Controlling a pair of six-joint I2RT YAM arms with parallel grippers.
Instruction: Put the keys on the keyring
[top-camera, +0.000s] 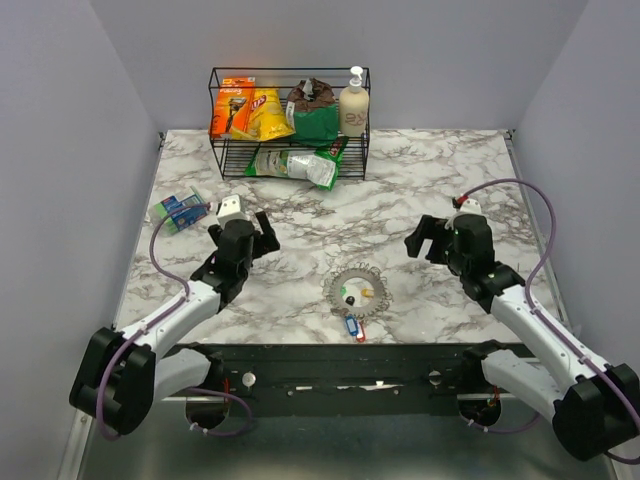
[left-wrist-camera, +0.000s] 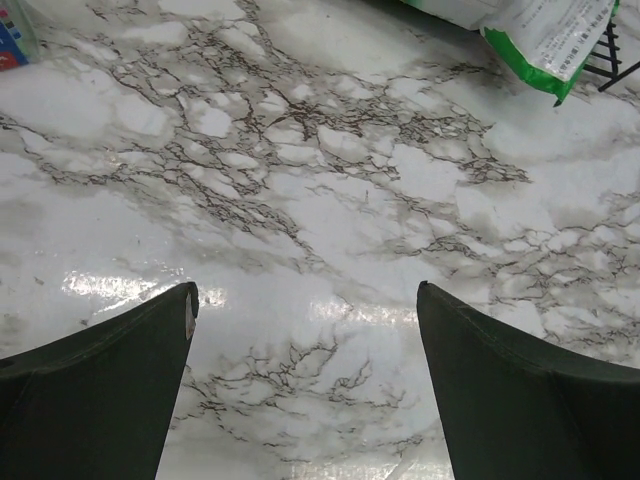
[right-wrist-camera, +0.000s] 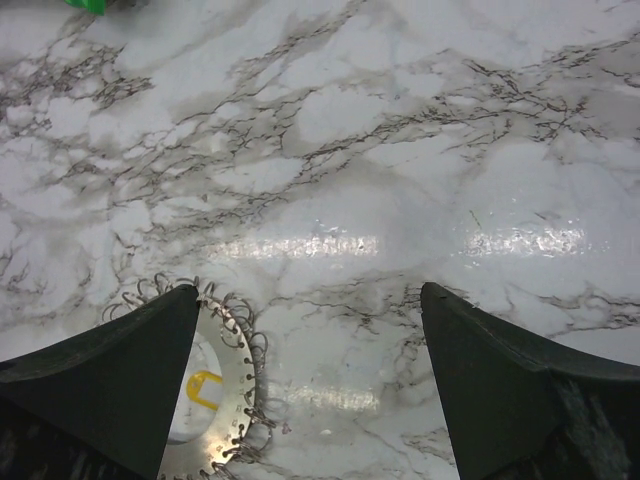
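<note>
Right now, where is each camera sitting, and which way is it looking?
Top camera: above and behind the arms, looking down at the marble table; shows both arms, left gripper, right gripper, keyring, keys.
Left wrist camera: on the left arm, facing down at the table; shows its own fingers, open.
Right wrist camera: on the right arm, facing down; shows its own fingers, open, beside the keyring.
Shared: top and right wrist both see the keyring.

One left gripper (top-camera: 267, 232), one right gripper (top-camera: 418, 235), one keyring (top-camera: 334, 288), perhaps five keys (top-camera: 350, 325), they're tiny from here. One wire rack (top-camera: 232, 158), one pump bottle (top-camera: 354, 108), one blue box (top-camera: 180, 210).
</note>
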